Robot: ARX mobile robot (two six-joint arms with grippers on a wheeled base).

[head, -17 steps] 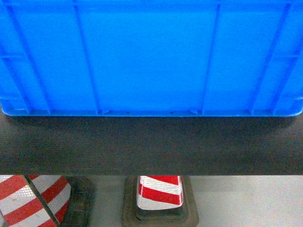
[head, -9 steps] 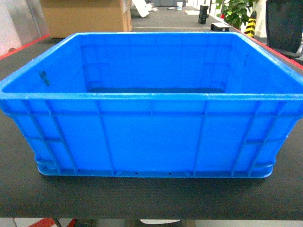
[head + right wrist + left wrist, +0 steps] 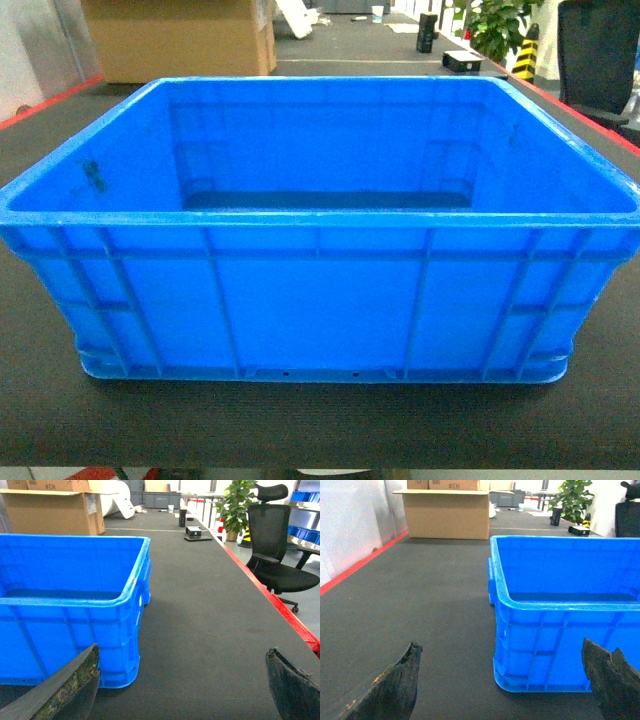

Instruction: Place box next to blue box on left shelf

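The box [image 3: 318, 300], a large bright-blue ribbed crate, stands empty on a dark table [image 3: 320, 425], its long wall facing me. No gripper shows in the head view. My left gripper [image 3: 501, 645] is open in the left wrist view, low over the table, fingers straddling the box's [image 3: 555, 645] near left corner without touching. In the right wrist view my right gripper [image 3: 182, 651] is open too, with the box's [image 3: 75, 630] near right corner just inside its left finger [image 3: 75, 685]. The left shelf and the blue box on it are out of view.
A cardboard carton [image 3: 447, 512] stands at the far end of the table, behind the crate. A red stripe [image 3: 280, 612] marks the table's right edge, with a black office chair [image 3: 272, 545] and a plant [image 3: 235, 505] beyond it. Another red stripe [image 3: 355, 567] runs along the left edge.
The head view has risen from the crate's base, table edge and traffic cones below to looking over the rim into the crate. Since half a second ago it shifted only slightly.
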